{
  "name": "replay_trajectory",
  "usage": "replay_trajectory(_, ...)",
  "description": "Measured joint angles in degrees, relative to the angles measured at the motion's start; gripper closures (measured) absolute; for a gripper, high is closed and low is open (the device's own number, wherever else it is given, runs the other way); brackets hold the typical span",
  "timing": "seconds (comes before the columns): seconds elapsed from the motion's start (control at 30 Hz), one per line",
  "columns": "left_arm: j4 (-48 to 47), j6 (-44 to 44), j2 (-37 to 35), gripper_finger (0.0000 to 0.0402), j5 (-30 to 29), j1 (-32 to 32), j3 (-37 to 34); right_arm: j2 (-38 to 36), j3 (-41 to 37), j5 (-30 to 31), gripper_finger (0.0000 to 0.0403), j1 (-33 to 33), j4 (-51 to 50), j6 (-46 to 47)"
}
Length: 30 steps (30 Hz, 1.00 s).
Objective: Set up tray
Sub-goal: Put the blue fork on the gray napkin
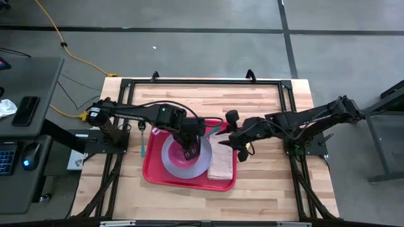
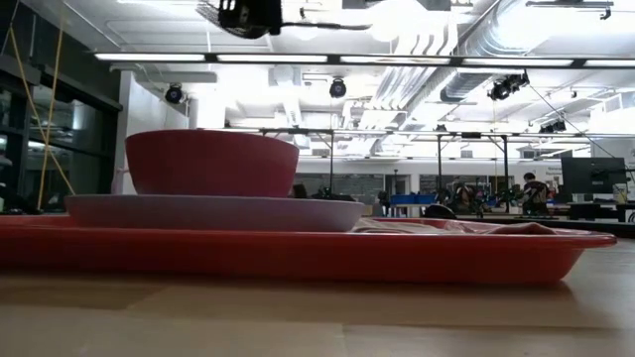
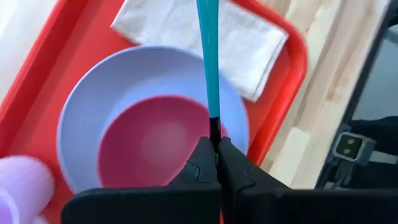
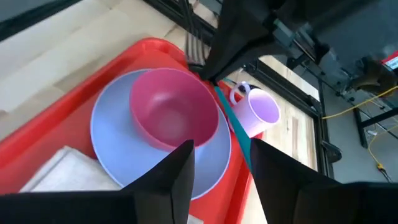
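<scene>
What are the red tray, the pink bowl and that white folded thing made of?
The tray looks like smooth, slightly glossy plastic: even red, rounded moulded rim. The bowl also looks like plastic, with a soft sheen and one flat pink colour. The white folded napkin seems to be cloth or thick paper; its matte, slightly rumpled surface leaves that open.

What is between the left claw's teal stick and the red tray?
The pink bowl on the lavender plate lies right beneath the teal utensil pinched in the left claw. The red tray is under them. The open right claw waits nearby.
</scene>
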Motion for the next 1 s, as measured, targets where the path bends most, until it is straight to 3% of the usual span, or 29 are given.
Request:
replay_trajectory(0.47,2.6,0.2,3.3,0.0381,0.6,0.4,0.6,4.4,2.5,5.9,0.0267,0.2,-2.1,-4.6)
replay_trajectory(0.7,3.0,1.3,5.9,0.038,1.1,2.2,5.6,10.1,9.1,9.4,0.0267,0.2,-11.8,-6.3)
replay_trajectory(0.77,-1.1,1.5,6.4,0.038,0.5,2.4,6.7,10.6,9.7,9.5,0.0267,0.3,-12.4,-6.3)
replay_trajectory(1.0,0.5,3.2,7.9,0.038,0.0,3.0,9.8,10.8,9.7,11.7,0.0267,0.4,-12.6,-6.3)
